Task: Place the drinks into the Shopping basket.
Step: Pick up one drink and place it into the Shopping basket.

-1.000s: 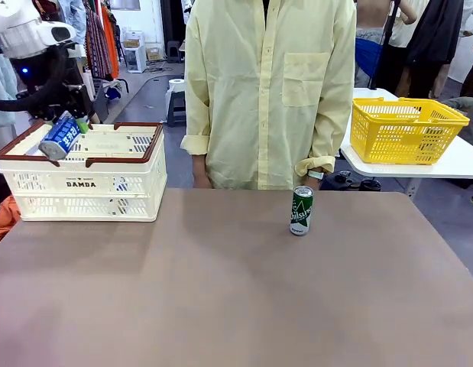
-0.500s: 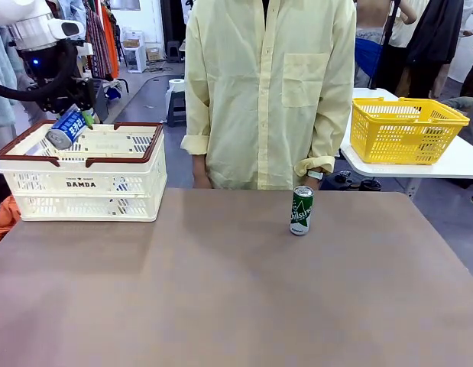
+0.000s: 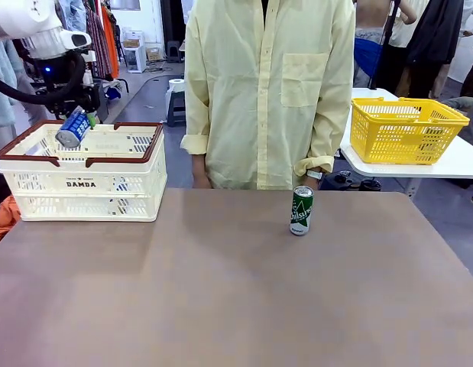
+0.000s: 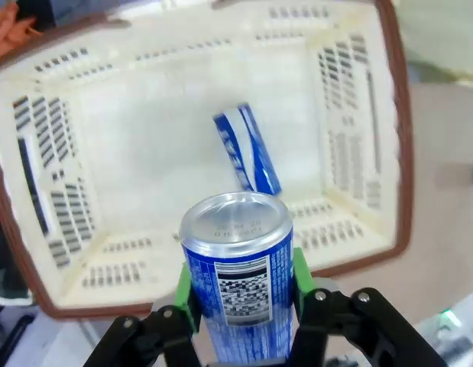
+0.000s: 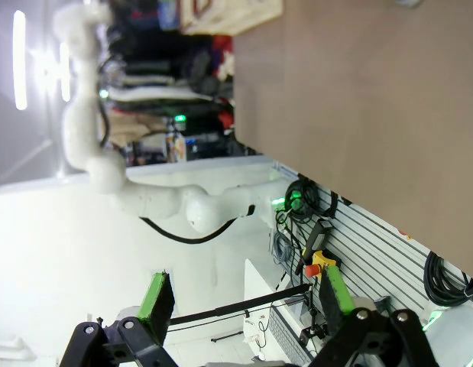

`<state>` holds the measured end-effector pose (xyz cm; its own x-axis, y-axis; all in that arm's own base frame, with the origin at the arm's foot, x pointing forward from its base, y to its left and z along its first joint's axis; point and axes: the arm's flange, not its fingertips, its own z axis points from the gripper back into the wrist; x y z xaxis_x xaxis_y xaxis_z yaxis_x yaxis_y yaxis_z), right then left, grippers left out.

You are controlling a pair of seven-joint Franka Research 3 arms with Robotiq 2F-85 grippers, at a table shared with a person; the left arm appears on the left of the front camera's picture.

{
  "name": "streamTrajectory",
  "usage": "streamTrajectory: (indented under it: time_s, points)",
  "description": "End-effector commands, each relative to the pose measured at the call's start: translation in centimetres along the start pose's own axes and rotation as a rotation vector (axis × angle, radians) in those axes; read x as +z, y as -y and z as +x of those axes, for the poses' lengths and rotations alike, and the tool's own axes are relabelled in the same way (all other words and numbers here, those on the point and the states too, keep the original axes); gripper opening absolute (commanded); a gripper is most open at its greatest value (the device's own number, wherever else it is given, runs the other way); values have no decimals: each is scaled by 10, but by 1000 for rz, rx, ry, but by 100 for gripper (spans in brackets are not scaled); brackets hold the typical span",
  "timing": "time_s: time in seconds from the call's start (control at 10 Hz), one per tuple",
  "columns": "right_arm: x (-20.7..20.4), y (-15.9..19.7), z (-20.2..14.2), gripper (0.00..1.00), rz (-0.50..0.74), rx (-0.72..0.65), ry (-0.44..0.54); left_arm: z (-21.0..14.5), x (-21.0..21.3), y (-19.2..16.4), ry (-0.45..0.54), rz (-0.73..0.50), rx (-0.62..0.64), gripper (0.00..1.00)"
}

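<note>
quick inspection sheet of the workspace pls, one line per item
surface: brown table, no spills seen
job's things: Shopping basket at the table's far left corner; blue can held above it; second blue can lying inside it; green can upright near the far edge, in front of the person
clutter: nothing seen
end effectors: left end effector shut on the blue can; right end effector open, holding nothing
cables: black cable looping beside the left end effector; more cables off the table in the right wrist view
surroundings: person in a pale yellow shirt at the far side; yellow basket on a white side table
</note>
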<state>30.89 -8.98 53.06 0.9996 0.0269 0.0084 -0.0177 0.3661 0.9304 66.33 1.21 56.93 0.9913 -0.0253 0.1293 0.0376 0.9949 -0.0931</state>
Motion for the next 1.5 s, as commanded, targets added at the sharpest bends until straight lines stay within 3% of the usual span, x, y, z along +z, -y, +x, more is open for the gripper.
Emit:
streamTrajectory:
  time_s: [0.0, 0.6, 0.9, 1.4]
  points:
    - [2, 1, -2, 100, -14, 19, -11, 52, 0, -14, 10, -18, -30, 0]
    - [2, 1, -2, 100, -14, 19, -11, 77, -55, -27, -65, 30, 86, 0]
    - [2, 1, -2, 100, -14, 19, -11, 67, -103, -28, -117, 57, 153, 0]
    - [2, 1, -2, 100, -14, 19, -11, 48, -134, -27, -145, 68, 182, 0]
